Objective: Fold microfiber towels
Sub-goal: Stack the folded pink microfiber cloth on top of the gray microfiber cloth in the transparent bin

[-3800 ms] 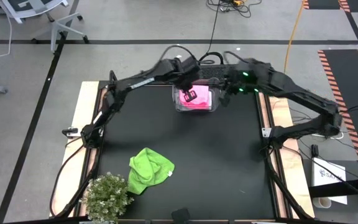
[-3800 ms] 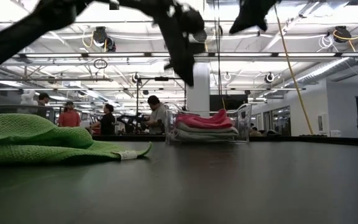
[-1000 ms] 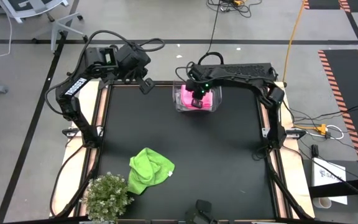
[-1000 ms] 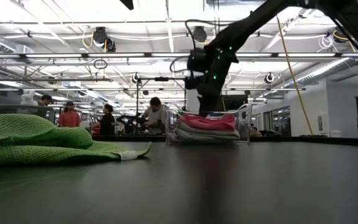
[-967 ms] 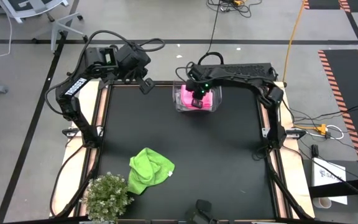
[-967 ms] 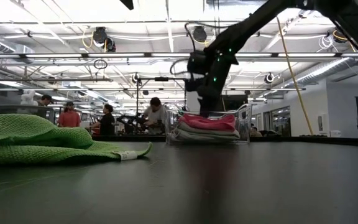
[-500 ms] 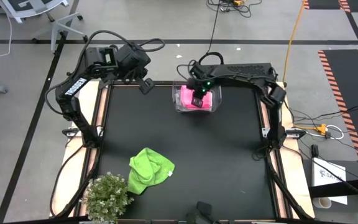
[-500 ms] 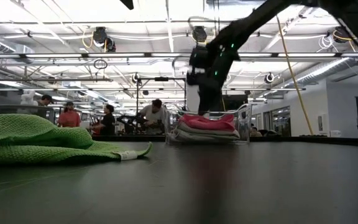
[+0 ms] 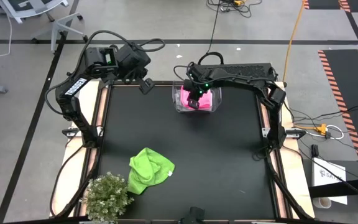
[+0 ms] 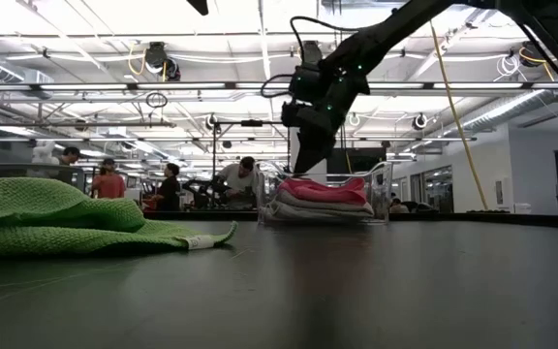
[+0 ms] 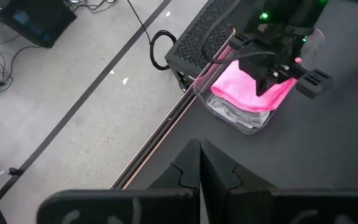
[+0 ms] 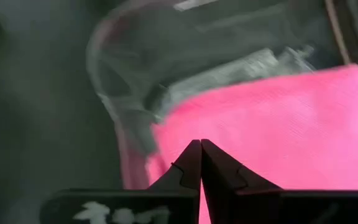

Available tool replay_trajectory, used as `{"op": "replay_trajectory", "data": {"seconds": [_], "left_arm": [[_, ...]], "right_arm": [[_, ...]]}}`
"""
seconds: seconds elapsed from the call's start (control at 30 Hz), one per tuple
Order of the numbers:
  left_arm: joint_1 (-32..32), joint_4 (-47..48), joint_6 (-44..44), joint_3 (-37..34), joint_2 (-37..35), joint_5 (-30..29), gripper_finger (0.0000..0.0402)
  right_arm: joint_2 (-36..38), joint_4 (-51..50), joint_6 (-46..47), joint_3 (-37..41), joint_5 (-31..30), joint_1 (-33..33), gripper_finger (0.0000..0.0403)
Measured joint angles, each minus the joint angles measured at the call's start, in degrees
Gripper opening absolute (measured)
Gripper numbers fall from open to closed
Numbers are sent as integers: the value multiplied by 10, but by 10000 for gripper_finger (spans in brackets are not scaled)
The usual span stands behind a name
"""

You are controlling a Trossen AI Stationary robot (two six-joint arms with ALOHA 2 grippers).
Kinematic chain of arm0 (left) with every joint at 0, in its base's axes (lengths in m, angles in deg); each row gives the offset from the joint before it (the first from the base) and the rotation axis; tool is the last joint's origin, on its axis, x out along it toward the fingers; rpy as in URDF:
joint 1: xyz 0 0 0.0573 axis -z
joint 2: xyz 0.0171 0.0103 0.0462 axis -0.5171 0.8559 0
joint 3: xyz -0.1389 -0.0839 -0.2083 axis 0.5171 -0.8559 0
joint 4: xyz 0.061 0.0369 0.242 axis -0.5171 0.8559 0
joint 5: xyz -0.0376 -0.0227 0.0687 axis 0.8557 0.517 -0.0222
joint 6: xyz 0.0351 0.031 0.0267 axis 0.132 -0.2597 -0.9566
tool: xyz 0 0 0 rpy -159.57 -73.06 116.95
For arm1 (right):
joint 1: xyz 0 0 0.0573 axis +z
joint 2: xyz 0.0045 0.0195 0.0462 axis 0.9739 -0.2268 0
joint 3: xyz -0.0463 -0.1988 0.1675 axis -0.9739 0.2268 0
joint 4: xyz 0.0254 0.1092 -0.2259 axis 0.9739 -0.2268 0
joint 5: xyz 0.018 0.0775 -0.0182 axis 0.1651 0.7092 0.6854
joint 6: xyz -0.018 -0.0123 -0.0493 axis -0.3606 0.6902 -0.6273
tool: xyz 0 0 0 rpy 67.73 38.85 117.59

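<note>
The pink towel lies folded on top of the white ones inside the clear bin, directly under the right end effector, whose fingers are pressed together and hold nothing. The cloth looks light, soft and limp, so it probably sags when lifted; a pinch at a corner or folded edge seems best. The bin walls stand close around the stack, so lifting straight up seems safest. The green towel lies crumpled well apart on the surface, beside the plant. Much open room remains between. The left end effector, also closed and empty, waits high above the surface's back-left corner.
</note>
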Motion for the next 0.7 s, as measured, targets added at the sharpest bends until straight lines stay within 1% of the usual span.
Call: {"op": "replay_trajectory", "data": {"seconds": [0.3,0.53,0.63,0.7], "left_arm": [[0,0,0,0,0,-5,3],[0,0,0,0,0,-5,3],[0,0,0,0,0,-5,3],[0,0,0,0,0,-5,3]], "right_arm": [[-13,3,6,0,1,28,0],[-31,20,13,0,1,31,0],[-29,24,10,0,-4,29,0],[-14,14,13,0,-15,26,0]]}}
